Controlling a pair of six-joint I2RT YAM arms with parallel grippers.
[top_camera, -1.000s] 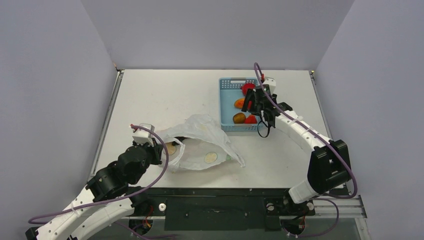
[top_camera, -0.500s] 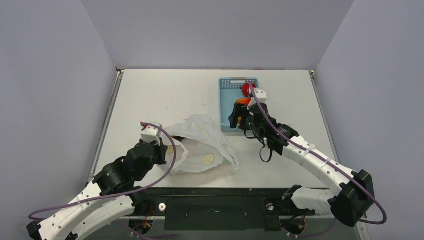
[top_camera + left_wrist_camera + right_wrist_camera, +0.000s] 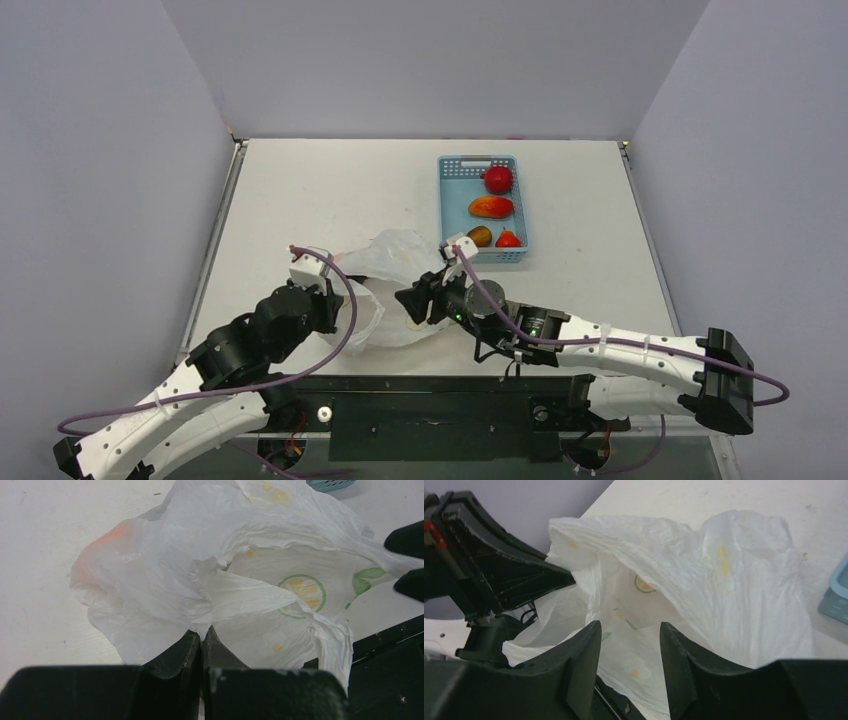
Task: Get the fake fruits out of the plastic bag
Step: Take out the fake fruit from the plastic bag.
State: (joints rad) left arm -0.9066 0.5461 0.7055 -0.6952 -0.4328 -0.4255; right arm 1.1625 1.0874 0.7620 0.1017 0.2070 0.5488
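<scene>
**Left pins bag rim, right lines up on the mouth**

Tabletop (image 3: 300, 190) carries everything. The work happens at the near edge, between the 2 arms, so both can reach.

Plastic bag (image 3: 390, 262) lies slumped and crumpled near front-centre. Its mouth gapes toward the right wrist cam, and the inside is mostly folds of film.

Blue basket (image 3: 476, 168) sits close by the bag at back right. Prob the drop-off spot, kept close to the bag work.

Left fingers (image 3: 192, 647) are closed tight on a fold of bag film at the near rim. Reason, as I read it: hold the mouth up and stop the thin bag sliding while the other arm goes in.

Right fingers (image 3: 586, 650) stand partway apart w/ nothing between them. They hover just in front of the opening, pointing in, and don't seem to touch the film. Looks like an approach for the next pick; the gap suits a small round fruit.

Fruits:
- In the basket: apple (image 3: 498, 179), mango (image 3: 491, 207), kiwi (image 3: 480, 236), small red fruit (image 3: 508, 239), so part of the job is done.
- Orange blur (image 3: 102, 542) shows through the film at the bag's closed end. Likely the orange, deep inside, so the right arm would need a long reach.
- Grape bunch not visible; can't tell if it is hidden in the folds.
</scene>
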